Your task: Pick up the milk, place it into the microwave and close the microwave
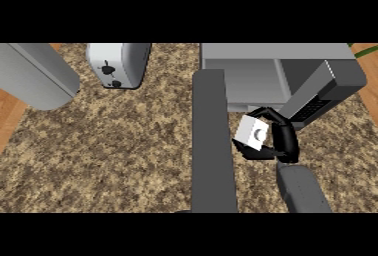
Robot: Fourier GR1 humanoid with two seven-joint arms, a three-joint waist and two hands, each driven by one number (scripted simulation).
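Just in front of the open grey box-shaped microwave [255, 75], the black right hand [277, 145] curled its fingers and thumb around the small white milk carton [253, 132], holding it above the speckled brown stone counter [111, 145]. Left of the microwave stood a silver toaster [118, 64]. Whether the left hand was open or closed could not be told.
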